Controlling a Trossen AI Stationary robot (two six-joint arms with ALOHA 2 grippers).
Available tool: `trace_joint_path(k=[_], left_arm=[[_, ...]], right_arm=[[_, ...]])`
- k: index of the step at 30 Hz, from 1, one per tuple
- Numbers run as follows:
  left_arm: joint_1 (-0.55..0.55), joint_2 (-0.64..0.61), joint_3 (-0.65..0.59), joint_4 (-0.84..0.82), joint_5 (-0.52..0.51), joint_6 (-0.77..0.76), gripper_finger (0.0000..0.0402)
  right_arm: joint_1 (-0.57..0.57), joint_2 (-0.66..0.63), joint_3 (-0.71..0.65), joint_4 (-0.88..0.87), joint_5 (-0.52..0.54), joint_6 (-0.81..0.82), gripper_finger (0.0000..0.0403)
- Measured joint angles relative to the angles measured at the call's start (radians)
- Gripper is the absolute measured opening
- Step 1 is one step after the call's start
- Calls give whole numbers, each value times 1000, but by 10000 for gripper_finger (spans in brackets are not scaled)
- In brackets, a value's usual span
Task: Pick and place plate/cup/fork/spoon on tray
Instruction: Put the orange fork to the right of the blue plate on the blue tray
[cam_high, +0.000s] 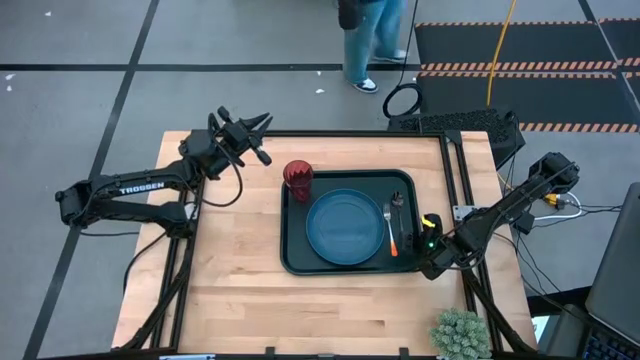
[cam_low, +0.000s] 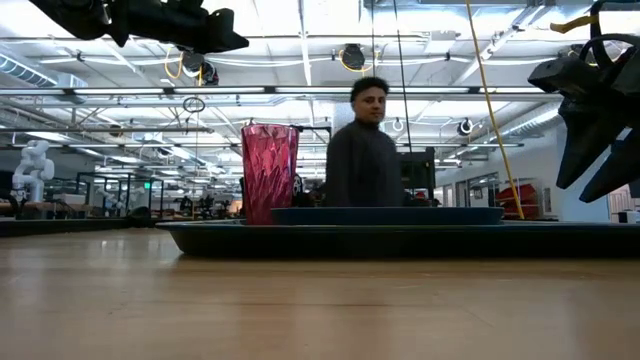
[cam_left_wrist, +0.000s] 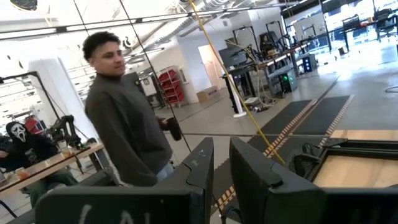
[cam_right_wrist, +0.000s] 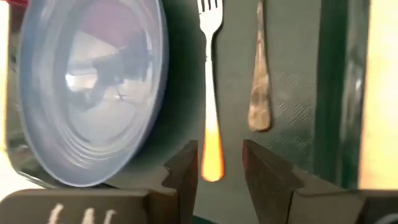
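The dark tray lies mid-table. On it the blue plate lies flat. The red cup stands upright in the tray's far left corner. The fork and the spoon lie side by side right of the plate. My right gripper is open above the tray's near right part. In the right wrist view its fingertips stand on either side of the fork's orange handle end, and touch nothing. My left gripper is raised near the table's far edge, slightly open and empty.
A person stands beyond the table's far edge. A green plant sits at the near right corner. Bare wood lies left of and in front of the tray.
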Motion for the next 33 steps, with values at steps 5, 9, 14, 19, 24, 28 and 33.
trace_joint_path(k=[5, 9, 14, 19, 24, 28, 33], left_arm=[[0, 0, 0, 4, 0, 0, 56], [0, 0, 0, 19, 22, -2, 56], [-2, 0, 0, 47, 26, -16, 56], [-15, 0, 0, 27, 27, -18, 56], [-45, 0, 0, -52, 29, -43, 56], [-62, 0, 0, -98, 28, -44, 56], [-73, 0, 0, -92, 24, -47, 56]], right_arm=[[-14, -11, -1, -10, -12, -213, 104], [-58, -28, 1, 3, -74, -524, 97], [-124, -29, 30, -3, -106, -937, 94], [-164, -29, 35, -1, -107, -1301, 93], [-202, -29, 35, 1, -62, -1599, 93], [-275, -29, 35, 3, 12, -1706, 93], [-418, -29, 28, 60, -58, -1874, 93]])
